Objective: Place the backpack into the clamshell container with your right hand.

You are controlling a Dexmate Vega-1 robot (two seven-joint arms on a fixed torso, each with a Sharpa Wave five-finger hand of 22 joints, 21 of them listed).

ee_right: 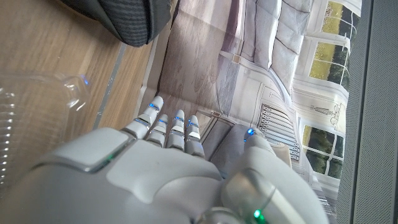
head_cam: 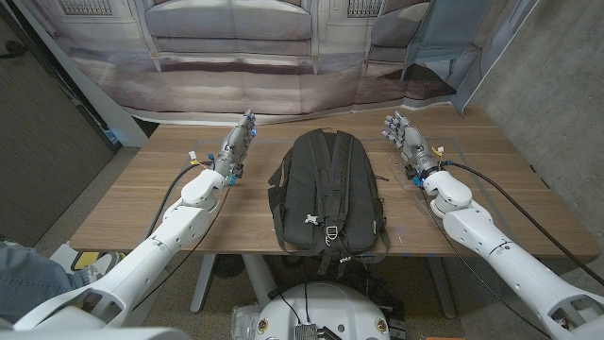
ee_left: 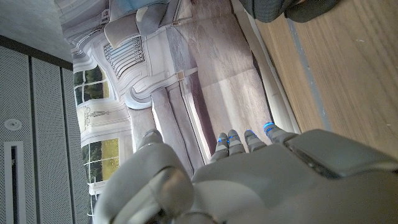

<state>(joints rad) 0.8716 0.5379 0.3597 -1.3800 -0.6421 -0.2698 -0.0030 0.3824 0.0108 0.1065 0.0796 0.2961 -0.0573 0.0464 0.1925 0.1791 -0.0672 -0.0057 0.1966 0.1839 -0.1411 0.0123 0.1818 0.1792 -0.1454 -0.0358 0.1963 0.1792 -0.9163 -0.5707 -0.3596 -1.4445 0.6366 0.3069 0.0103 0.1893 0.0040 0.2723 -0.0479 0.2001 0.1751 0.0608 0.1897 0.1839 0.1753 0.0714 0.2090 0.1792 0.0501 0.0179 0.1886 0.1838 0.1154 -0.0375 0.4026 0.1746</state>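
Hands first: you have two, and neither holds anything. Your right hand (head_cam: 404, 135) stands at the desk's far right, its fingers (ee_right: 166, 127) straight, side by side and pointing toward the far edge, the thumb set apart from them. Your left hand (head_cam: 242, 138) mirrors it on the far left, fingers (ee_left: 239, 140) likewise stretched out and empty. Both arms reach in from the near corners, forearms low over the desk (head_cam: 132, 208).

One backpack (head_cam: 327, 194), black, lies flat in the middle of the desk between your two hands, straps facing up, its top toward the far edge and its bottom hanging slightly over the near edge. It sits just beside your right wrist, apart from the fingers; from the right wrist camera you see a dark corner of it near the hand.

One clear plastic clamshell container (ee_right: 34, 118) shows in the right wrist view, lying on the wood just beside your right hand; how far it is opened you cannot tell.

A printed backdrop (head_cam: 236, 47) of pale panelling hangs behind the desk's far edge. At the near left corner a person's denim-clad leg (head_cam: 28, 269) is visible.
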